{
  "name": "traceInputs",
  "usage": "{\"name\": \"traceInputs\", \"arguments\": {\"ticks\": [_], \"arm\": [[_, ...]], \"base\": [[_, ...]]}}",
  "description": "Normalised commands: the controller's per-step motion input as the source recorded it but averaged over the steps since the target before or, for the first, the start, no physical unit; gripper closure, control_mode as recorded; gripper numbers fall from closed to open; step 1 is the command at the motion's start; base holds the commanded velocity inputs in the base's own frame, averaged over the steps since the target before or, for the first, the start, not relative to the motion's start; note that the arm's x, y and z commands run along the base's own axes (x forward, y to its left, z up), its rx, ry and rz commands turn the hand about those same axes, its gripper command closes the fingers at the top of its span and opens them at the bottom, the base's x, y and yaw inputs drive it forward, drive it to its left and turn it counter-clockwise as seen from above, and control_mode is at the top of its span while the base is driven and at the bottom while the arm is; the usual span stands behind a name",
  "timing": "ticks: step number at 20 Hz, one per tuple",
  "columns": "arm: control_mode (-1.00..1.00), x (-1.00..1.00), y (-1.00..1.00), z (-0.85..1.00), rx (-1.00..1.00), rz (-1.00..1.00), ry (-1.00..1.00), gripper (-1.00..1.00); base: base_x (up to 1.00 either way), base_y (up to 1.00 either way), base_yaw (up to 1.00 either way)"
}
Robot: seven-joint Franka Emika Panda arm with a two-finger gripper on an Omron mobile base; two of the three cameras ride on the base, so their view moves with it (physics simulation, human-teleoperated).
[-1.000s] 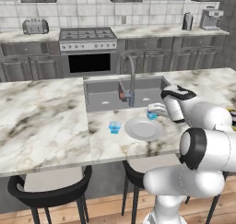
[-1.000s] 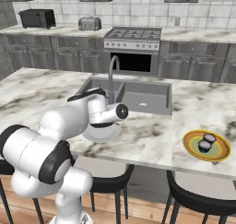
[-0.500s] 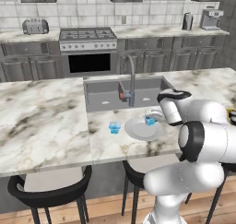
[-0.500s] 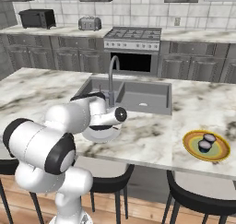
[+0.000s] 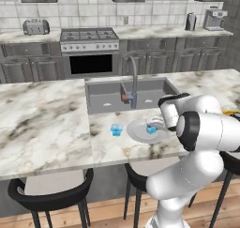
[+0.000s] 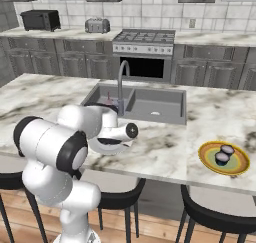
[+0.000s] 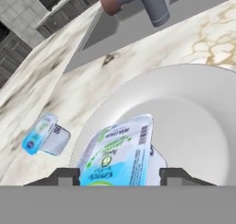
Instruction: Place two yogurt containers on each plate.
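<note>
One blue cup [image 7: 120, 156] between gripper [image 7: 118, 176] fingers, lowered onto grey plate [image 7: 193, 121] since before; grip unclear.

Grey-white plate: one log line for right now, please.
blue yogurt: at grey-white plate, between gripper tips | second blue yogurt: on counter, beside plate

Marble island [image 5: 42, 124] with sink [image 5: 126, 93], tap [image 5: 133, 84]; black stools [image 5: 49, 199] near. Far wall: grey cabinets, stove [image 5: 89, 37], toaster [image 5: 36, 26], tiles.

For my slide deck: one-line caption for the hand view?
Light blue yogurt cup between the fingers over the grey-white plate; a second blue cup lies on the counter.
</note>
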Motion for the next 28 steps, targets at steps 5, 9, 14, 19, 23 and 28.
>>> {"name": "traceInputs", "arguments": {"ticks": [5,9,14,19,23,28], "arm": [[-1.0,0.0,0.02,-0.27,0.0,0.01,0.01,1.0],[-1.0,0.04,0.14,-0.24,0.0,0.0,0.03,1.0],[-1.0,0.06,0.18,-0.25,0.0,0.0,0.03,1.0],[-1.0,0.02,0.11,-0.12,0.0,0.0,0.01,-1.0],[-1.0,-0.06,0.0,0.12,0.0,0.0,-0.03,-1.0],[-1.0,-0.13,0.01,0.37,0.0,0.0,-0.18,-1.0]], "base": [[0.0,0.0,0.0],[0.0,0.0,0.0],[0.0,0.0,0.0],[0.0,0.0,0.0],[0.0,0.0,0.0],[0.0,0.0,0.0]]}}
